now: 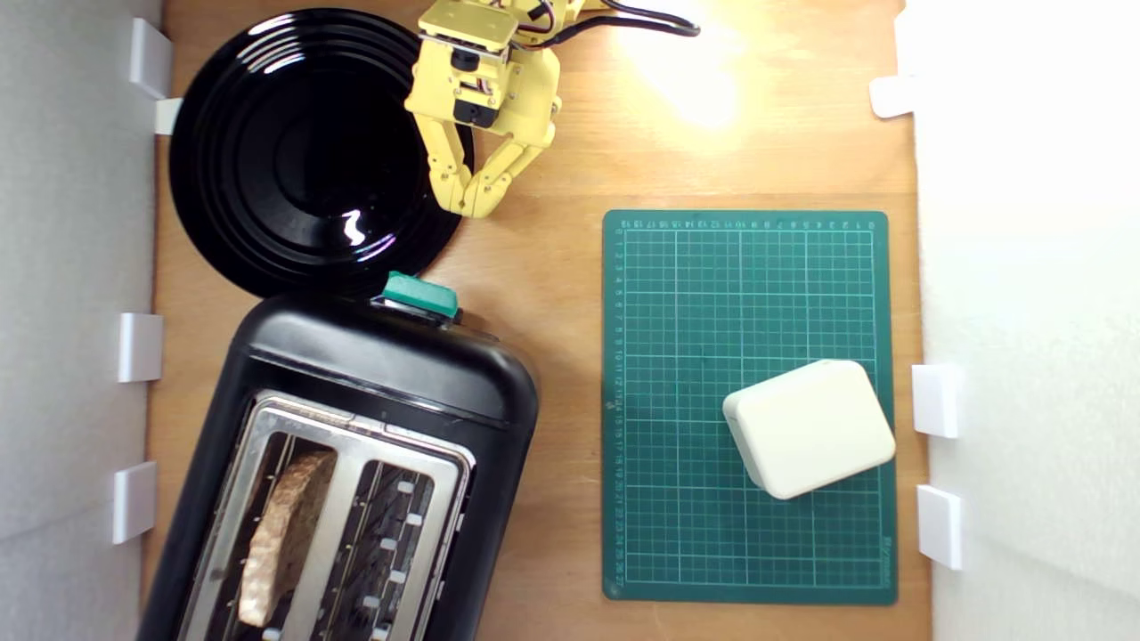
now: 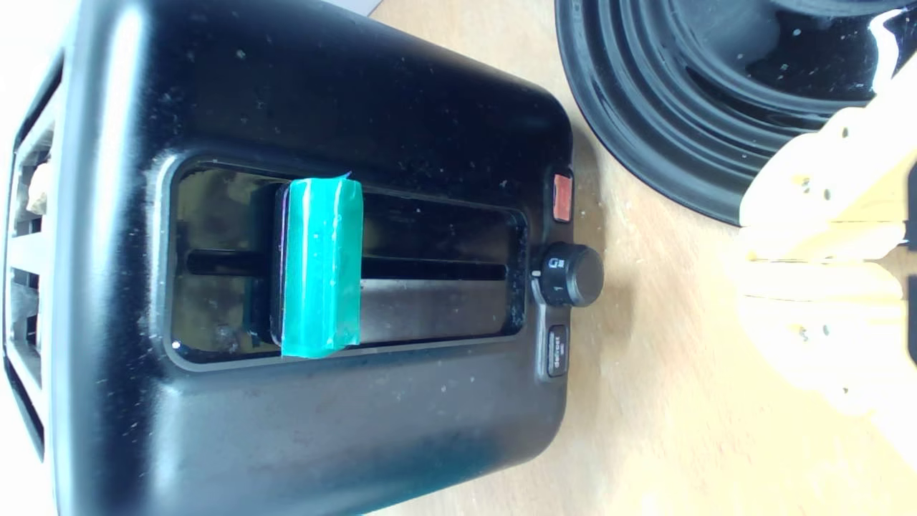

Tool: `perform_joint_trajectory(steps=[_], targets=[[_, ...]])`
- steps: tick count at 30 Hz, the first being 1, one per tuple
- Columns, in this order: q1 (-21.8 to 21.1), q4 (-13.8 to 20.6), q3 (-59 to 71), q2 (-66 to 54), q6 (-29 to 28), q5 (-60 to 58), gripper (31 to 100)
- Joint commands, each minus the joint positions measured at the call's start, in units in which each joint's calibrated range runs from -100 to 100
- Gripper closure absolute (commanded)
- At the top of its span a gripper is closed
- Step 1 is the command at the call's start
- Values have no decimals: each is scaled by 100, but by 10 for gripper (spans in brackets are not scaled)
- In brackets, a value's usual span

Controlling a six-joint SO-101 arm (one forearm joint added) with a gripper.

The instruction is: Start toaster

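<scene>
Starting at the exterior view's left: the round black plate lies bare on the wooden table, nothing on it, its rim right beside the gripper and partly under the yellow fingers. Below it in that view sits the toaster, glossy black with rounded corners and a silver top plate. Two slots here: the one toward the exterior view's left holds a slice of bread, browned and sitting low, while the other slot shows only its wire guides. The toaster's end face points toward the gripper, and on it the teal-green lever sticks out. The wrist view looks straight at that face: the lever rides in a long slot, with a small red button, a black dial and a dark button marked "defrost" at the end of the panel.

And the gripper: yellow, hanging clear of the lever, its fingertips drawn together to a narrow point, nothing between them, touching nothing.

Farther to the exterior view's right, well away from the gripper, a green cutting mat carries a white box.
</scene>
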Motion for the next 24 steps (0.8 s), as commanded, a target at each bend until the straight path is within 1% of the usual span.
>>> perform_joint_trajectory(steps=[1, 4, 11, 15, 20, 24], targets=[[39, 41, 75, -83, 29, 19, 989], [95, 125, 75, -83, 29, 19, 989], [158, 69, 75, -83, 29, 19, 989], [277, 50, 75, -83, 34, 19, 989], [285, 144, 75, -83, 29, 10, 989], [285, 153, 75, -42, 29, 2, 989]])
